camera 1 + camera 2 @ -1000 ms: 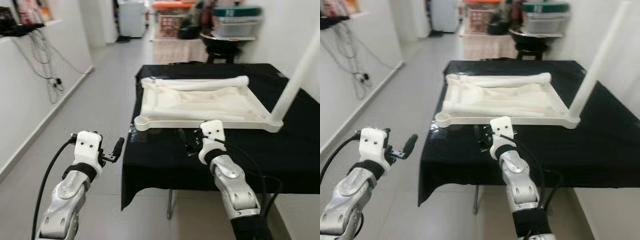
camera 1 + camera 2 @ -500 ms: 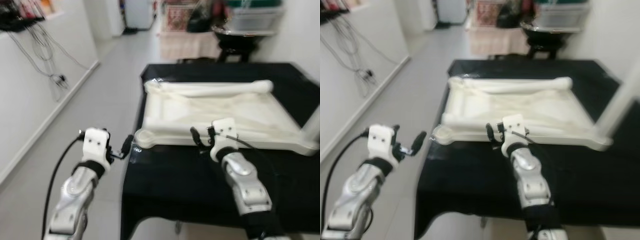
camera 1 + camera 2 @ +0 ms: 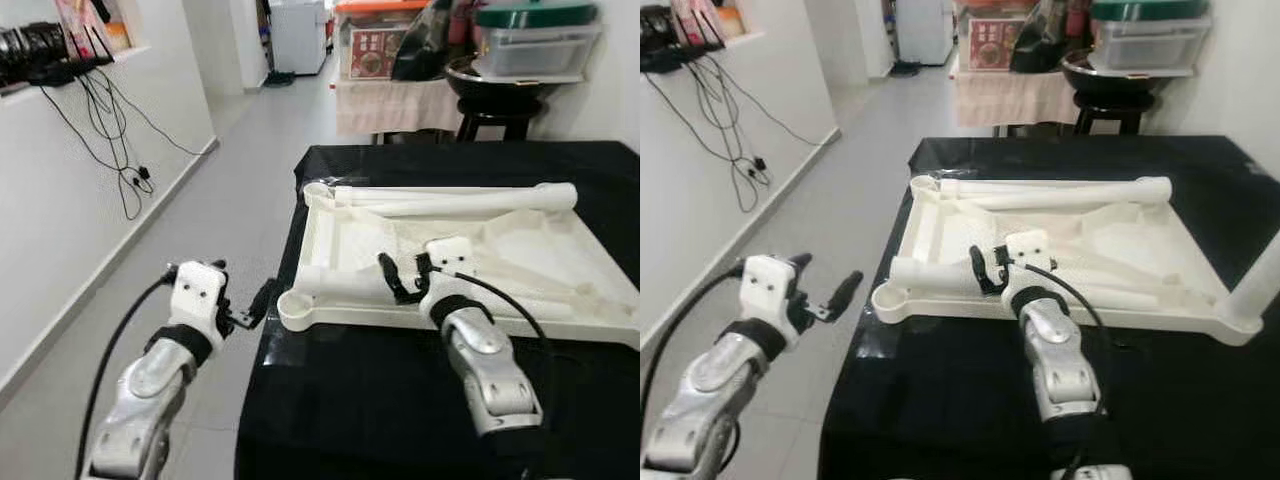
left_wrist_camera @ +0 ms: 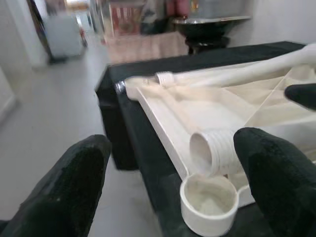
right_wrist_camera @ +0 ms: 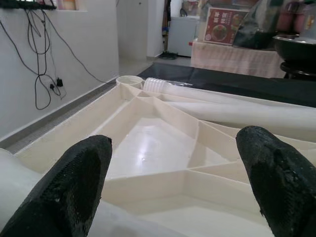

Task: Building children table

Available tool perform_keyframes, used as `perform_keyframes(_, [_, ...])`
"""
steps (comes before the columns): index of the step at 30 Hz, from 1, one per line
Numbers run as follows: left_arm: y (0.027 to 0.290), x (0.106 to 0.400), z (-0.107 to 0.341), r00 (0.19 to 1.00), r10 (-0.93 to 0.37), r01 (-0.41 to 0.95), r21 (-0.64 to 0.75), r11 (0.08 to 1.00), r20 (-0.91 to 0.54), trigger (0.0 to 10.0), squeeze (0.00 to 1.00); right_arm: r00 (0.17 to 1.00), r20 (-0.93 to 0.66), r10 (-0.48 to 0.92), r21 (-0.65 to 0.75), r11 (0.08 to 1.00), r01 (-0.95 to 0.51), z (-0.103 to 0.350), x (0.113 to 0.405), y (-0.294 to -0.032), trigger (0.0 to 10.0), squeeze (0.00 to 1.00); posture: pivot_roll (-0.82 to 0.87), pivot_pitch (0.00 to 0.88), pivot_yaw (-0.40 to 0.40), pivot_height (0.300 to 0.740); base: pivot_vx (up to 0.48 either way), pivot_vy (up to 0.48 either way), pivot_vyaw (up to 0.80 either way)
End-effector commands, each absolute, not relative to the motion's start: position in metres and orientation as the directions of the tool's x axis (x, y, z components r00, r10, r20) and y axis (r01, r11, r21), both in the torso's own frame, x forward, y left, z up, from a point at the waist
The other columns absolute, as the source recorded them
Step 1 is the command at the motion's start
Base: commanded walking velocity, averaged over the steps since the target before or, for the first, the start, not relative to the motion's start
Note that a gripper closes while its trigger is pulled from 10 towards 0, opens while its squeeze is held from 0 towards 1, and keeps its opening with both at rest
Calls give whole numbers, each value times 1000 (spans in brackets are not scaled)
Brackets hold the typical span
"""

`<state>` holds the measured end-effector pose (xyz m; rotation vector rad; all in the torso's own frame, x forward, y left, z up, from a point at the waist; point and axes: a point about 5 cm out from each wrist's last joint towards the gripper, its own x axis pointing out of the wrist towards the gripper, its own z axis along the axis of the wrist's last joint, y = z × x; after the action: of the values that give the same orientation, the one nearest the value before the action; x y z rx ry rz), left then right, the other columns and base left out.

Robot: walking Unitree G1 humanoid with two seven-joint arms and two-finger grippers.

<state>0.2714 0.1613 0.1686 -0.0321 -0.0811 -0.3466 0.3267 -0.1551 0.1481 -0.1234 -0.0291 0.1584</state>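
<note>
Left gripper (image 3: 262, 298): I have it hovering off the near-left corner of the black table (image 3: 380, 400), fingers spread wide and holding nothing, lined up with the open corner socket (image 4: 210, 204).
Right gripper (image 3: 982, 270): I hold it over the near rail of the tabletop, fingers parted, nothing between them; it sits just above a loose leg.
Tabletop (image 3: 560, 270): the white children's tabletop lies underside up on the black table, ribs showing, long axis running left to right across my view, its near-left socket right at the table's edge.
Near leg (image 3: 930, 275): a loose white tube lying inside along the near rail, long axis left to right, threaded end (image 4: 212, 148) pointing at my left gripper and just above the socket.
Far leg (image 3: 450, 197): a second tube along the far rail, same left-to-right axis, threaded end toward the far-left corner.
Upright leg (image 3: 1255, 290): one leg seems already fitted at the near-right corner.
Risk: as I judge it, a nudge from either gripper could push the tabletop off the left edge, or roll the leg away before I close on it.
Risk: misaligned threads could jam in the socket.
</note>
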Motion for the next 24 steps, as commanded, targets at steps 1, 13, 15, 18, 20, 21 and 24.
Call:
perform_keyframes(1, [154,268,171,886,-460,461,-233,856,62,10000,0,986,53,161,-142,978,-152,155,330,-152,10000,0,-23,0,11,740,0,0,0])
perform_keyframes(13, [161,285,161,833,-548,513,-261,818,-76,10000,0,988,112,103,-156,984,-85,175,340,-160,10000,0,-33,0,22,740,0,0,0])
perform_keyframes(15, [161,290,164,848,-524,498,-219,839,-79,10000,0,989,116,94,-152,985,-76,176,341,-161,10000,0,-36,0,27,740,0,0,0])
perform_keyframes(18, [160,307,179,894,-444,434,-127,892,-62,10000,0,992,81,99,-140,986,-87,174,342,-160,10000,0,-44,0,30,740,0,0,-800])
perform_keyframes(20, [160,310,185,909,-412,401,-148,904,-53,10000,0,992,85,95,-162,984,-80,174,342,-160,10000,0,-44,0,30,740,0,0,-800])
perform_keyframes(21, [160,310,185,909,-412,401,-148,904,-53,10000,0,992,85,95,-162,984,-80,174,342,-160,10000,0,-44,0,30,740,0,0,-800])
perform_keyframes(24, [157,308,195,886,-461,463,-91,882,42,10000,0,992,89,90,-160,984,-75,176,342,-161,10000,0,-43,0,32,740,0,0,-800])
